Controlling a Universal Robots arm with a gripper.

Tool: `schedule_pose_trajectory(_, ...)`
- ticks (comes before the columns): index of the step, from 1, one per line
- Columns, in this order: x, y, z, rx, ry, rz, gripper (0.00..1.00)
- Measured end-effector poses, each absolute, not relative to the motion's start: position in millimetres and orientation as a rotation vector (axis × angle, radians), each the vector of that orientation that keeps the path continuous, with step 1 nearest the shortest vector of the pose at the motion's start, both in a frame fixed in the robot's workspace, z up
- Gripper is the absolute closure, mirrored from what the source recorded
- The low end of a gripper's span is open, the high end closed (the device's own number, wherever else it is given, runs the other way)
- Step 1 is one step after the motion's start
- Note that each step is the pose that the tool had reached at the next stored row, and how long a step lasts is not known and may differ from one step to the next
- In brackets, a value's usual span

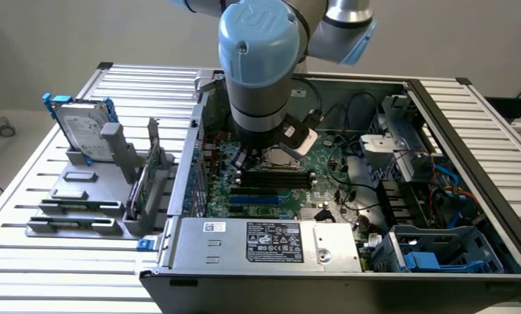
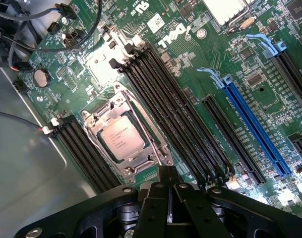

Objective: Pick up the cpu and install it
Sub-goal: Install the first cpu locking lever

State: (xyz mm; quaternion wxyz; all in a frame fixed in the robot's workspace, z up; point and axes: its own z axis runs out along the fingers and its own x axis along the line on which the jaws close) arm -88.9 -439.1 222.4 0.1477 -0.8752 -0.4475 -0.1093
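Starting at the exterior view's left, you have the hard drive (image 1: 84, 129) standing in its holder on the desk (image 1: 33, 261), well apart from the work, so nothing there should trouble you. Moving right, the arm reaches down into the open computer case (image 1: 435, 288), and the gripper (image 2: 168, 186) hangs just over the motherboard (image 2: 230, 64), right beside the socket (image 2: 127, 140).

The cpu (image 2: 122, 139) already lies inside that socket's metal frame, silver top up. Your jaws are closed and hold nothing; their tip sits just beside the socket's near edge.

My worries from here:
- The chip may not be fully seated. From these views I cannot tell whether it lies flat on the contacts, and any press on a tilted chip could bend them.
- The closed jaws are very near the frame and the dark memory slots (image 2: 170, 114). A sideways drift could scrape either one.
- Further right, loose cables (image 1: 435, 176) run near the arm's path; a wide swing out of the case could snag them.
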Motion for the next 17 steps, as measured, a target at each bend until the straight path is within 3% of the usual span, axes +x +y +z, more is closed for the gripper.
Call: schedule_pose_trajectory(17, -90, -417, 217, -2.592, -1.328, -0.253, 0.89)
